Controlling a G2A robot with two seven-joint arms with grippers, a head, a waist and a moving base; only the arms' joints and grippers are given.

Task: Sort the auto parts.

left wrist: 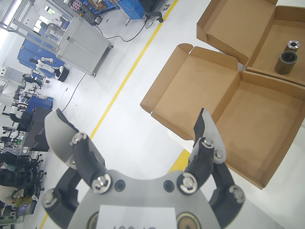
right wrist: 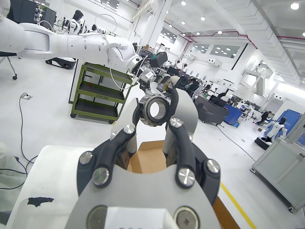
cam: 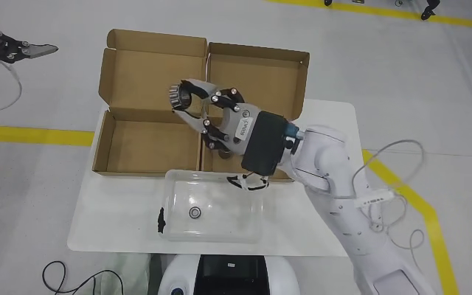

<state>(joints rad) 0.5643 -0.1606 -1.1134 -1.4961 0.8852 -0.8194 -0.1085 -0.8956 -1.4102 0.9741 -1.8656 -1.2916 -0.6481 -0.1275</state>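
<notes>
Right pincer (cam: 179, 98) clamps the bearing (right wrist: 155, 122), likely heavy, stiff and slippery, across its outer rim; left pincer (left wrist: 130, 117) gapes wide.

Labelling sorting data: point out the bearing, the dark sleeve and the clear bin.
bearing (right wrist: 150, 121): right wrist view, lower rim.
dark sleeve (left wrist: 284, 67): left wrist view, side wall.
clear bin (cam: 228, 215): top view, bare floor.

Brown boxes (cam: 140, 147), silver bearing (right wrist: 149, 116) (dark rim), wht table (cam: 335, 114)
</notes>
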